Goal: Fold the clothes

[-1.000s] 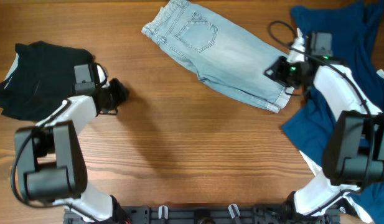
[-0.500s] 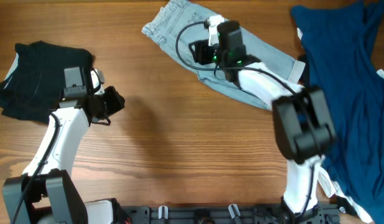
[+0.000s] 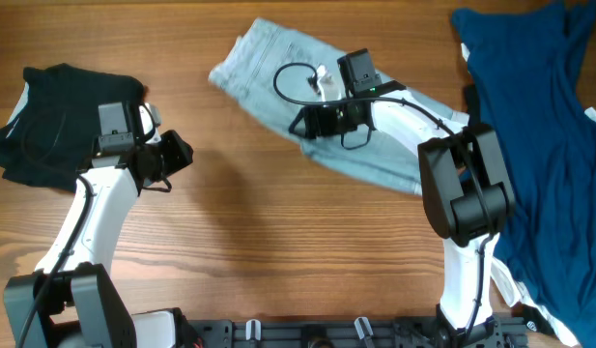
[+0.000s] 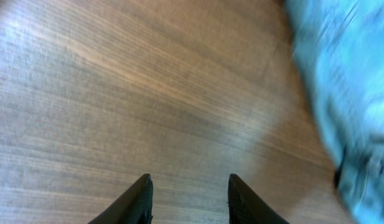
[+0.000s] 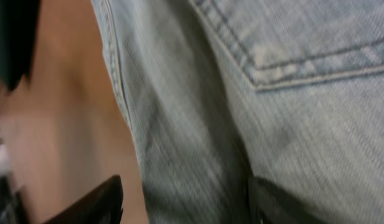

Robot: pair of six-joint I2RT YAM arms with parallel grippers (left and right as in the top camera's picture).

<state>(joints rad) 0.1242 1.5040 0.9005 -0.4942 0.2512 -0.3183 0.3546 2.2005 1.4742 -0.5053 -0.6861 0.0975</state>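
The light-blue denim shorts (image 3: 269, 68) lie spread at the top centre of the table, waistband to the left, one leg running right. My right gripper (image 3: 302, 124) is over their near-left edge. In the right wrist view its fingers (image 5: 185, 199) are spread wide, with denim (image 5: 272, 93) and a stitched pocket corner filling the space below and between them. My left gripper (image 3: 179, 155) is open and empty over bare wood, left of the shorts. Its fingers (image 4: 188, 193) show apart, with blurred denim (image 4: 347, 93) at the right edge. The black garment (image 3: 56, 116) lies at the left and the navy garment (image 3: 539, 145) at the right.
The wooden table (image 3: 278, 251) stretches across the middle and the front. The right arm's cable (image 3: 288, 77) loops over the shorts. The robot's base rail (image 3: 307, 333) runs along the front edge.
My right arm swung from the shorts' right hem across to their left part. The shorts' waistband end shifted left and down a little. My left arm shifted only slightly.
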